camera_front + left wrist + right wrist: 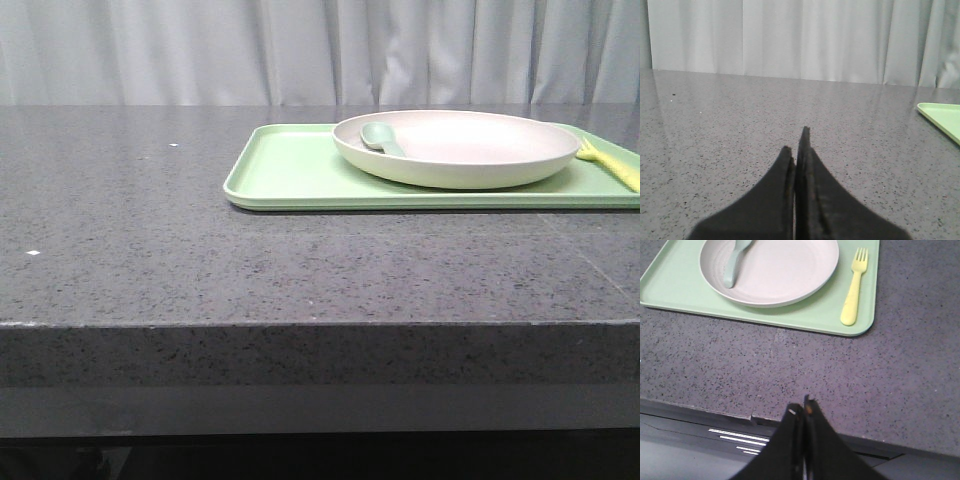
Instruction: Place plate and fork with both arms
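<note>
Now fork lies lengthwise beside plate; both hands clenched, empty.

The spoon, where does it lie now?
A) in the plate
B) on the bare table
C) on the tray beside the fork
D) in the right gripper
A: the grey-green spoon rests inside the cream plate, while the yellow fork lies on the green tray.

- The tray is set on the table, toward its right side.
- The plate is placed on the tray.
- The spoon is laid in the plate, at its left.
- The fork is laid on the tray, just right of the plate.
</note>
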Robot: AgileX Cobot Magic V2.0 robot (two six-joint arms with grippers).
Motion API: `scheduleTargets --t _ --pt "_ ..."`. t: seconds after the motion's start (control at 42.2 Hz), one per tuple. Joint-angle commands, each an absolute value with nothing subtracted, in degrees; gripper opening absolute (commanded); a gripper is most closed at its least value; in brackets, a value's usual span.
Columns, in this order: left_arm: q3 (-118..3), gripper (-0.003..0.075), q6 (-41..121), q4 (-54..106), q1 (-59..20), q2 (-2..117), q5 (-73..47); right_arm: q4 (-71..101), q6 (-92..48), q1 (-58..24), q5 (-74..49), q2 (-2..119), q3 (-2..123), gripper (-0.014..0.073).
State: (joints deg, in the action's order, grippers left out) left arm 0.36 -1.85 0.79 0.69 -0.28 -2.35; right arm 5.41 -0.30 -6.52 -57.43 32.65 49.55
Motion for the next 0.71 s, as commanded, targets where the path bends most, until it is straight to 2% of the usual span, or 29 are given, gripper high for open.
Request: scheduleTargets --t 0.0,0.497,0.568,0.687 --pt "0.5 -0.0018 -2.4 0.8 0.8 -1.7 2.2 5.4 -0.7 -6.6 -53.5 32.9 50.8 -0.0068" --pt "0.5 -0.0018 -2.4 0.8 0.8 -1.6 2.2 5.4 -0.8 -6.6 -53.1 32.6 50.6 -0.0068" --pt "0.5 -0.0018 -2.4 0.8 0.8 -1.6 2.2 3.4 -1.0 -6.5 -50.4 30.9 48.8 -0.0068" --pt "0.5 -0.0018 -2.4 0.8 0.8 -1.5 2.2 2.7 -1.1 -5.3 -35.7 24.9 39.7 -0.0068"
